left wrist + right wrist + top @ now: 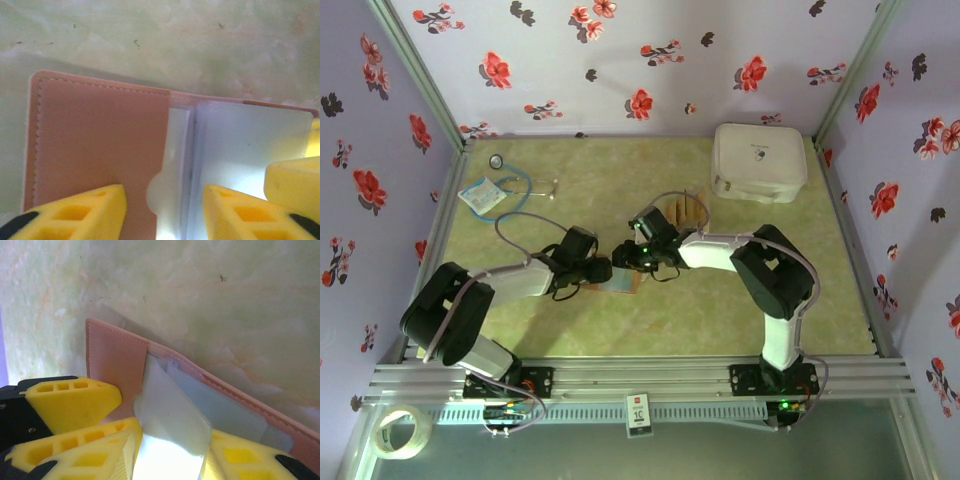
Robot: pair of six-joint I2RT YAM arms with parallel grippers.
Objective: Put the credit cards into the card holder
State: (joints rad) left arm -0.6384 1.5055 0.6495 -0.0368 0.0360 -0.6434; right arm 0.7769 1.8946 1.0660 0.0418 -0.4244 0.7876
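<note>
- The left gripper (164,212) is over the open card holder (100,145) at mid-table, jaws spread.
- The right gripper (167,460) has its jaws apart, with a clear sleeve flap (170,410) between them.
- The credit cards (686,206) lie fanned at 1 o'clock from the holder, near the white case (760,162).

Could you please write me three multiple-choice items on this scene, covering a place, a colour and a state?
1. Where does the white case sit? A near left corner; B far right corner; C centre.
2. What colour are the fingers of the left gripper? A blue; B yellow; C red.
3. The card holder lies: A open; B folded shut; C on edge.
Answers: B, it sits far right in the top view; B, yellow in the left wrist view; A, its clear sleeves show.
</note>
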